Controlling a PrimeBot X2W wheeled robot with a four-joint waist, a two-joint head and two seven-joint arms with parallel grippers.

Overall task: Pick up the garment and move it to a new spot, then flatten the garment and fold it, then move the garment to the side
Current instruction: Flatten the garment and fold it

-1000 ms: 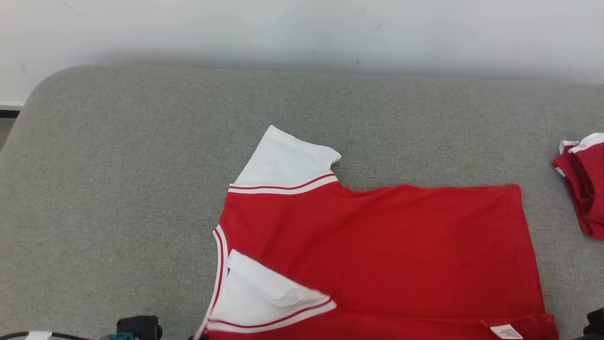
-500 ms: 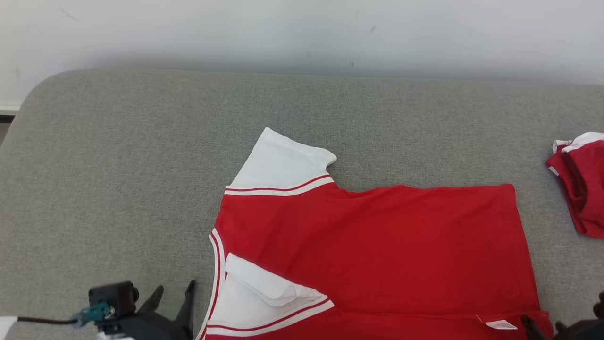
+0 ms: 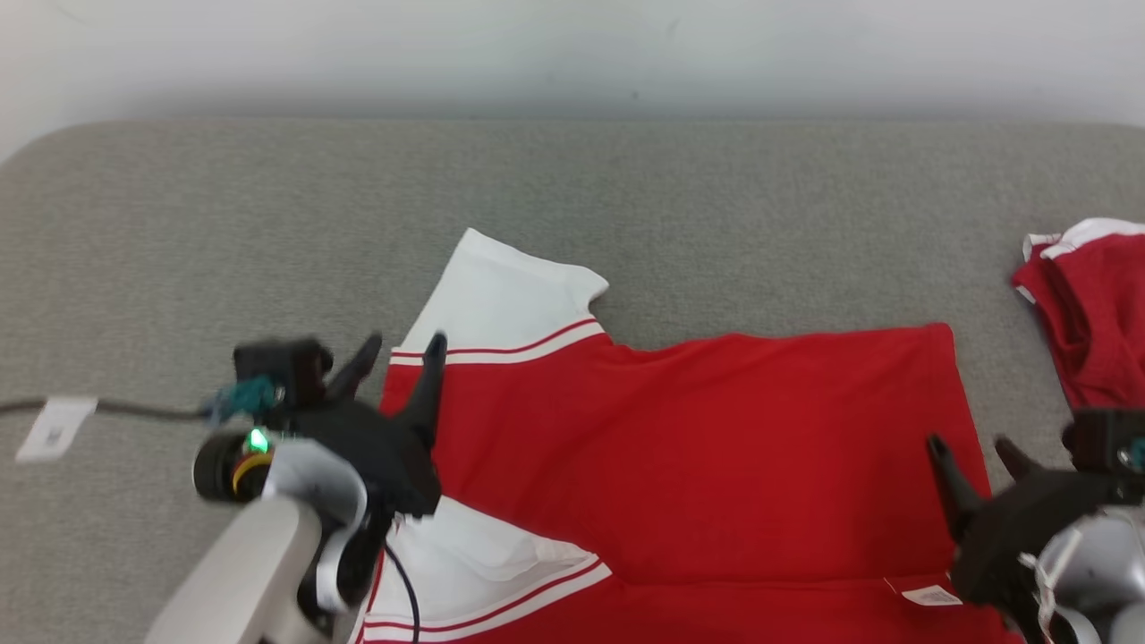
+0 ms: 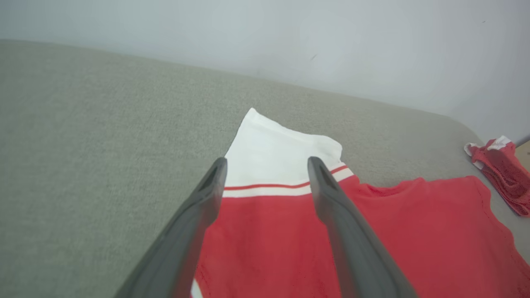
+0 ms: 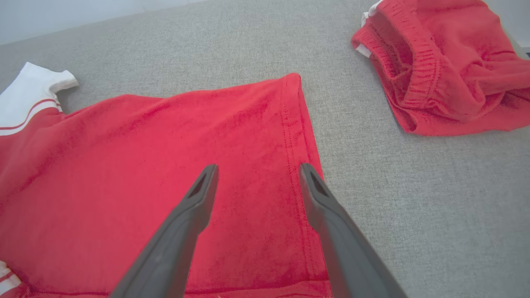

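Garment [image 3: 716, 447] lies spread flat on the grey fabric surface [image 3: 626, 197], one white sleeve [image 3: 501, 291] pointing toward the wall, the other folded in over the red body at the near edge. Left pincer [image 3: 402, 344] hovers over the shoulder end, jaws wide apart, nothing in them. Right pincer [image 3: 969, 444] hangs over the hem end near the small white label [image 3: 930, 595], spread wide too, empty. Crumpled red cloth [image 3: 1087, 313] sits apart on the right.

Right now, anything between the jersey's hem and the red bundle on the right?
Nothing: just bare grey upholstery separates the garment from the red bundle, clearest in the right wrist view.
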